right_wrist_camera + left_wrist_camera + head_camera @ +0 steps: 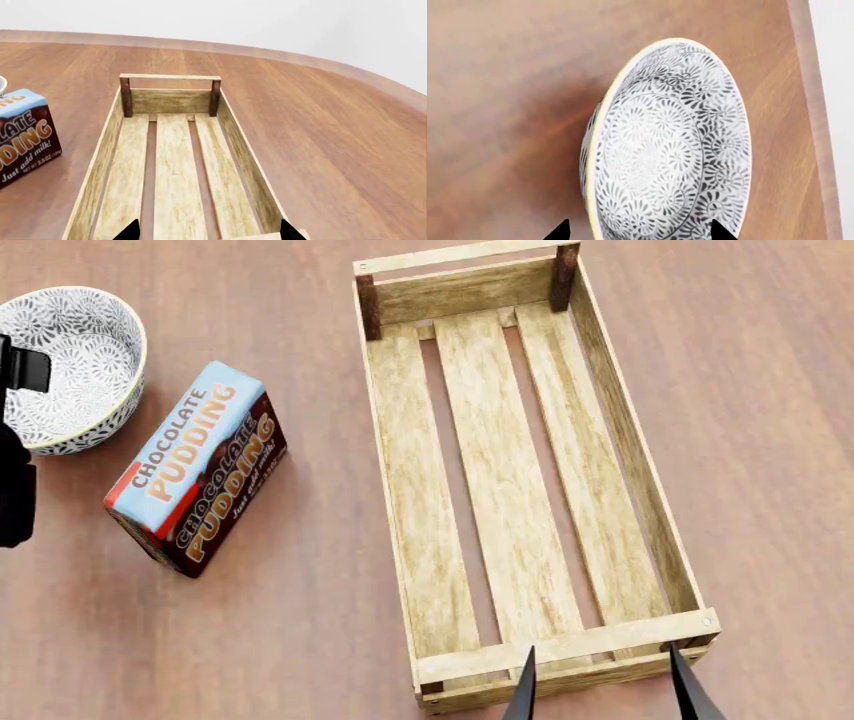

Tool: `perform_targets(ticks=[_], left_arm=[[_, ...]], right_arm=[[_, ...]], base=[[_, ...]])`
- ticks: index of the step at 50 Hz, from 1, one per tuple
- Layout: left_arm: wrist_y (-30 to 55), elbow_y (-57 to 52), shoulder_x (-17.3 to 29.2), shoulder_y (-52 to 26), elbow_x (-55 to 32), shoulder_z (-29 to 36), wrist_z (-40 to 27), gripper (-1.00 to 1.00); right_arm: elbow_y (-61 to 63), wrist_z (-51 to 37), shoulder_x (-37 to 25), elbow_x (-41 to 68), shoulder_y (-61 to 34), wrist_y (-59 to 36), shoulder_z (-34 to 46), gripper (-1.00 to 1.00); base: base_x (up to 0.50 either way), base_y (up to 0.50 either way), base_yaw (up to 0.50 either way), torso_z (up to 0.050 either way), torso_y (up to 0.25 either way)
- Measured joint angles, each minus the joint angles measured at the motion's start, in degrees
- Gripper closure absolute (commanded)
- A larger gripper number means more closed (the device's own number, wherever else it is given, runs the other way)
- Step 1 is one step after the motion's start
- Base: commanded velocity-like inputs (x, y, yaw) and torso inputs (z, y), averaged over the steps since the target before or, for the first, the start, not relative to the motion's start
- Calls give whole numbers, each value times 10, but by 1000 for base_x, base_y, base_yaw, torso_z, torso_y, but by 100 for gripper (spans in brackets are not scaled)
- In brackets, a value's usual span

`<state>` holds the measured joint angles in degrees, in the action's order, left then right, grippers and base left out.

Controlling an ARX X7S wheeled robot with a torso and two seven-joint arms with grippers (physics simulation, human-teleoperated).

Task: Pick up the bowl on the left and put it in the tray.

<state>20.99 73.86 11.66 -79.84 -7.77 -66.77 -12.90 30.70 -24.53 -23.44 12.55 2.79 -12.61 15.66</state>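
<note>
At the upper left of the head frame, the bowl [67, 365] sits on the worktop [294, 640] beside the open left tool [640, 231], which should straddle its rim squarely before closing.

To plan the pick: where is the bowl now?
In the head view the bowl sits on the table at far left, beside the chocolate pudding box, under the left hand.

The tray [175, 165] lies lengthwise on the wooden table [320, 125]. The pudding box [23, 135] stands beside it. The right gripper [210, 231] fingertips are spread apart.
</note>
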Motion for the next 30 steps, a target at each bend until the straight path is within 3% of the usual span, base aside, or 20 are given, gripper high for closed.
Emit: perform_targets(ticks=[30], left_arm=[[-5, 0, 3, -1, 78, -67, 13, 100]], right_arm=[[-1, -4, -3, 1, -2, 1, 4, -100]], base=[[0, 0, 0, 0, 0]])
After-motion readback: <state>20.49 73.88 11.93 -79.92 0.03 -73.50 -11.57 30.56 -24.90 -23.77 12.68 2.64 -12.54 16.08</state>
